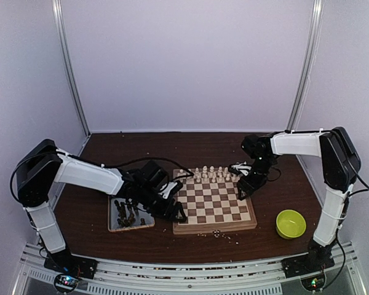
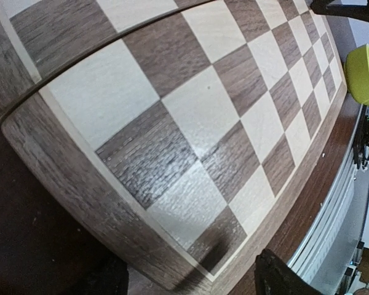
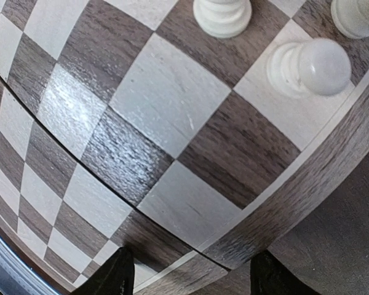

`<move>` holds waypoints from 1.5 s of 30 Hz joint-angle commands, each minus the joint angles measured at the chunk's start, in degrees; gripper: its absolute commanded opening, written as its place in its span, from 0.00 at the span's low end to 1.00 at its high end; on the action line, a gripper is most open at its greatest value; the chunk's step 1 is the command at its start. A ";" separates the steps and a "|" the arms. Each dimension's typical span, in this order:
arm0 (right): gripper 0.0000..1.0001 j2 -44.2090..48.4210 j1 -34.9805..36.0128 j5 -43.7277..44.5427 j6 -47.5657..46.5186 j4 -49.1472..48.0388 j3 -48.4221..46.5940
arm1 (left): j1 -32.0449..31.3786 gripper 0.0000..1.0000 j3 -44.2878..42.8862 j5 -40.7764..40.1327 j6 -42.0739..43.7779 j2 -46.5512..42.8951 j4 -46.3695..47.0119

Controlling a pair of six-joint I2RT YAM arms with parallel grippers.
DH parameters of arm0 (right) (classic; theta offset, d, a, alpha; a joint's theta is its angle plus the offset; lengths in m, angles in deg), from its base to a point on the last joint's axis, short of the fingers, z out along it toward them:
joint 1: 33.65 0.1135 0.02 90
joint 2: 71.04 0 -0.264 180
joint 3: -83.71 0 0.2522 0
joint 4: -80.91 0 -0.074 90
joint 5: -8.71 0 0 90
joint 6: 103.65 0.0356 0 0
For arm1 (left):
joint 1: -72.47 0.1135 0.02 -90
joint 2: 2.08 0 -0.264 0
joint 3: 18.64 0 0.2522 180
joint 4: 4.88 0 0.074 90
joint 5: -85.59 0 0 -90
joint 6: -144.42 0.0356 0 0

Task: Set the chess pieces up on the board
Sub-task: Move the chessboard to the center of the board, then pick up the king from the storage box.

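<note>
The board (image 1: 214, 206) lies mid-table, with pale chessmen (image 1: 212, 174) on its far rows. The dark chess pieces (image 1: 126, 212) lie in a heap on a silver tray (image 1: 114, 225) left of the board; none shows in the wrist views. My left gripper (image 1: 176, 215) is open and empty, low over the board's near left corner (image 2: 190, 203), its fingertips (image 2: 281, 279) straddling the corner. My right gripper (image 1: 243, 189) is open and empty over the board's right edge (image 3: 295, 184), next to pale pawns (image 3: 310, 66).
A green bowl (image 1: 291, 224) stands right of the board; it also shows in the left wrist view (image 2: 361, 74). A few small bits (image 1: 216, 233) lie on the table by the board's near edge. Walls enclose the table.
</note>
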 commanded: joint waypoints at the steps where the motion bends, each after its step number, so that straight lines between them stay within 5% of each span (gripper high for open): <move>1: 0.64 0.87 1.50 -1.89 0.52 -3.26 0.43 | -1.21 0.73 -0.14 -1.94 1.03 -4.41 0.65; 16: 0.69 31.99 -5.55 -3.53 -5.11 -1.87 9.06 | -1.22 0.73 -0.15 -25.72 5.76 -22.36 -19.61; 26: 0.69 58.05 -9.34 -17.03 -8.72 -13.71 31.03 | -1.21 0.54 0.87 -40.35 7.16 -27.36 -29.70; 32: 0.68 60.46 -16.76 -23.46 -6.46 -14.62 30.41 | -0.70 0.41 -1.71 -50.63 4.81 -24.37 -39.38; 37: 0.67 59.31 -18.80 -21.61 -7.19 -14.53 30.70 | 2.51 0.32 -0.63 -49.77 4.38 -23.66 -39.80; 45: 0.67 55.93 -18.82 -16.97 -8.27 -15.07 30.02 | 10.01 0.43 2.12 -41.30 9.02 -25.85 -37.14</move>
